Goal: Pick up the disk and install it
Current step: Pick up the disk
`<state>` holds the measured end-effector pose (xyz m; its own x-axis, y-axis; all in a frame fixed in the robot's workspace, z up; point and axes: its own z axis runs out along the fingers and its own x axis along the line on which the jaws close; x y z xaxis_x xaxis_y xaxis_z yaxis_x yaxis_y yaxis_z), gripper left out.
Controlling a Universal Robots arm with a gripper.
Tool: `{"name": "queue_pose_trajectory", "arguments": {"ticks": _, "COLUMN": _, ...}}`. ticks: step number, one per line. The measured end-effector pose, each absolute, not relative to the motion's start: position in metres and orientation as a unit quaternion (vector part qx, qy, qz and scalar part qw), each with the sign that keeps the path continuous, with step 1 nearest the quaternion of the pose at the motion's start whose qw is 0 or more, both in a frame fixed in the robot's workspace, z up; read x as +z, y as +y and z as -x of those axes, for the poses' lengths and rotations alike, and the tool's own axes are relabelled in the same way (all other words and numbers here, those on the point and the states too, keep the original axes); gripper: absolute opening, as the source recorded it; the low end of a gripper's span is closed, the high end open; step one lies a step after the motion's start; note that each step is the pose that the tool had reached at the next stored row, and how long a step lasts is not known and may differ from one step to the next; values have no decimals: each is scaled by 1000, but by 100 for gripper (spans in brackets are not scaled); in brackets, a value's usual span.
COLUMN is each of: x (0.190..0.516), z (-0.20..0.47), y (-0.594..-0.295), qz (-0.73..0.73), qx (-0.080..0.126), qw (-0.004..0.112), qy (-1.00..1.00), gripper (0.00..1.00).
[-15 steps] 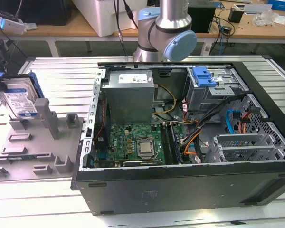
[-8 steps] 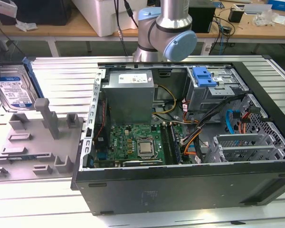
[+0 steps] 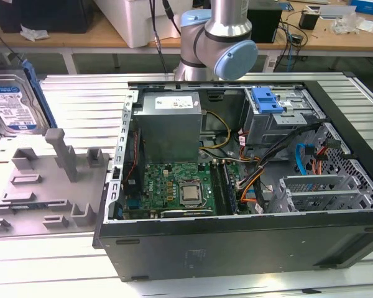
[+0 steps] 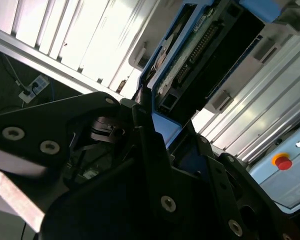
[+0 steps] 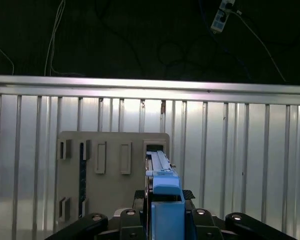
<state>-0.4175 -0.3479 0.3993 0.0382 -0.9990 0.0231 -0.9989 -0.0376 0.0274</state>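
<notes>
End effector (image 5: 163,207) clamped, gripping the disk (image 5: 159,164)

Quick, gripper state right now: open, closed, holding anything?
Gripper: jaws closed, holding the disk.

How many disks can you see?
1: the disk is at the exterior view's left edge, by the grey fixture, in the gripper. More may hide inside the computer case.

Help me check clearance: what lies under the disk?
In the first wrist view, the grey fixture plate on the ribbed metal table lies below the disk. The disk and claw cover whatever sits directly beneath.
</notes>
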Motion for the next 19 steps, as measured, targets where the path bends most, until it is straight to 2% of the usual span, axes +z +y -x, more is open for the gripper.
{"name": "queue_pose_trajectory", "arguments": {"ticks": 19, "x": 447, "z": 417, "y": -348, "qz": -720, "qx": -1, "qw": 18, "qy": -693, "gripper": 37}}
